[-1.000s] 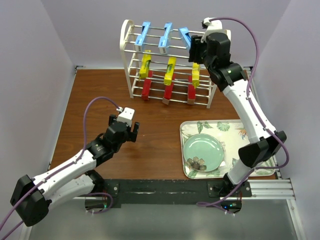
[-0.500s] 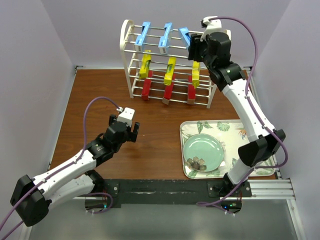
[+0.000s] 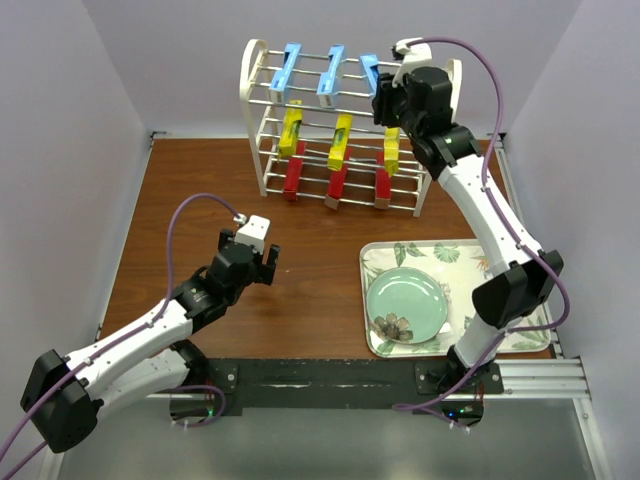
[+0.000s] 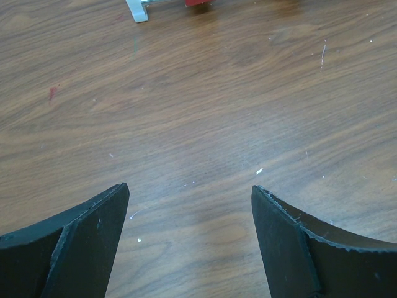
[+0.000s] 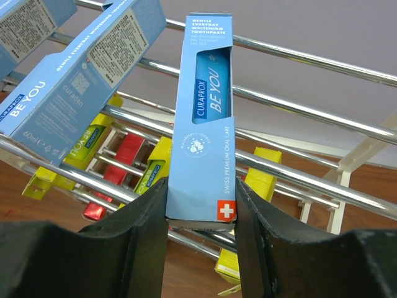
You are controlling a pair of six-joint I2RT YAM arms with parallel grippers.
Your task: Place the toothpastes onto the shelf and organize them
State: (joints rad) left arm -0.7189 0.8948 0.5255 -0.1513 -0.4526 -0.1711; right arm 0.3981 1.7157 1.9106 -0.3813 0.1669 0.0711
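From above, the white shelf [image 3: 255, 110] stood at the far edge of the brown table [image 3: 320, 235]. Its top tier carried the light blue boxes [image 3: 290, 68], laid across the rungs. The yellow boxes [image 3: 341, 140] were a tier down and the red boxes [image 3: 337, 185] on the lowest tier. The right gripper [image 3: 384, 95] was up at the right end of the top tier, at the rightmost light blue box [image 3: 369, 70]. The left gripper [image 3: 248, 255] hung over bare wood, well apart from the shelf. A floral tray [image 3: 470, 250] sat near the right arm's base with a green plate [image 3: 407, 303] on it.

The left wrist camera showed the left gripper [image 4: 189, 188] with its jaws spread wide and nothing between them, only wood grain below. At the top edge were a white foot of the shelf [image 4: 136, 9] and the end of a red box [image 4: 200, 2].

The right wrist camera showed the right gripper [image 5: 201, 186] with both fingers [image 5: 149, 230] pressed against the long sides of the rightmost light blue box [image 5: 205, 118], clamped on its near end. That box lay on the top rungs of the shelf [image 5: 298, 105], pointing away from the camera. Another light blue box [image 5: 80, 68] lay just to its left, and yellow boxes [image 5: 155, 171] and red boxes [image 5: 127, 149] showed through the rungs below.
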